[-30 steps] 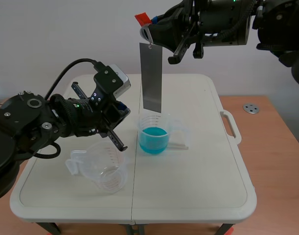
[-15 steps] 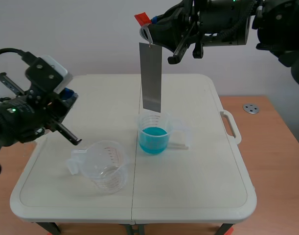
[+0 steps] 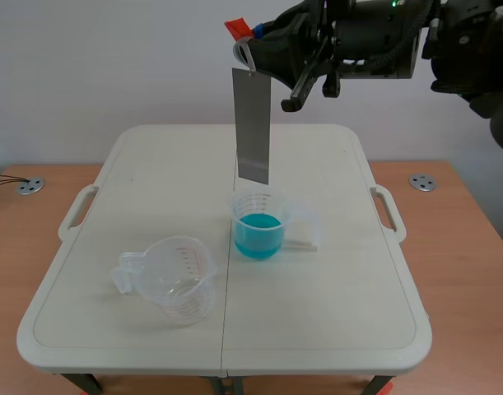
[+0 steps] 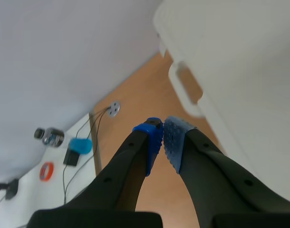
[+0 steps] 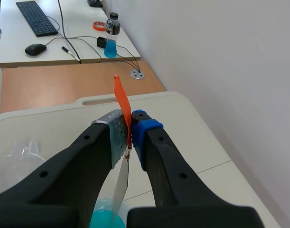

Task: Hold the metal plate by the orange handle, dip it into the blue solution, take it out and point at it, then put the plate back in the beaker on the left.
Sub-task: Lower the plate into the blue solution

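High over the table, my right gripper (image 3: 249,49) is shut on the orange handle (image 3: 238,30). The grey metal plate (image 3: 253,127) hangs straight down from it, its lower edge just above the beaker of blue solution (image 3: 258,226). The right wrist view shows the orange handle (image 5: 121,102) pinched between the pads of the right gripper (image 5: 128,128), with the plate (image 5: 120,183) and blue solution (image 5: 104,221) below. The empty beaker (image 3: 175,278) stands at the front left. My left gripper (image 4: 163,137) is shut on nothing, off the table's left side; the scene view does not show it.
The white folding table (image 3: 333,313) has a carrying handle (image 4: 185,88) on its side, ahead of my left gripper. The clear handle of the blue beaker sticks out to its right. A wooden desk top and a desk with small items surround the table.
My left arm has drawn back to the left and left the scene view. The right gripper and the plate have shifted up very slightly.
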Controlling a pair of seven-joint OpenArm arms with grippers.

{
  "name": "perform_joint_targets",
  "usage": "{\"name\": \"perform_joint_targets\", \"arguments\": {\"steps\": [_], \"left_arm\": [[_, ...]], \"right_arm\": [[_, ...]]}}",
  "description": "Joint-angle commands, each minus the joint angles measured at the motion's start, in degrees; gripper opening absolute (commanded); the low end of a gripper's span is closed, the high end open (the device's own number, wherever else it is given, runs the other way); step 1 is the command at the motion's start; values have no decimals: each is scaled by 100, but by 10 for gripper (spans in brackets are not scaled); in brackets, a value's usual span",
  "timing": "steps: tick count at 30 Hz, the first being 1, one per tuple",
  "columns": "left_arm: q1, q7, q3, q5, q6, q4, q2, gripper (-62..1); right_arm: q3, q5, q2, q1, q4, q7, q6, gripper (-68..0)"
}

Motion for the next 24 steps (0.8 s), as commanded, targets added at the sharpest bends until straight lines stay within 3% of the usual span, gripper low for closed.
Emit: {"name": "perform_joint_targets", "arguments": {"steps": [1,6,11,20,24], "left_arm": [[278,-116,-164,2,66,-2,46,-547],[1290,-184,-623,-81,149,-39,61,-547],[2063,-210,-643,-103,57,-223,96,-547],[2465,-483,-203,-96,-927,-916,282,-547],[2463,-695,229,-90,-1139,-1213,280,-547]], "right_arm": [[48,26,-17,111,20,179,35,-662],[46,-168,-96,72,-275,376,35,-662],[-74,-446,-227,72,-636,649,35,-662],[-446,-699,-304,72,-1067,1115,35,-662],[-597,-820,-330,72,-1261,1309,35,-662]]}}
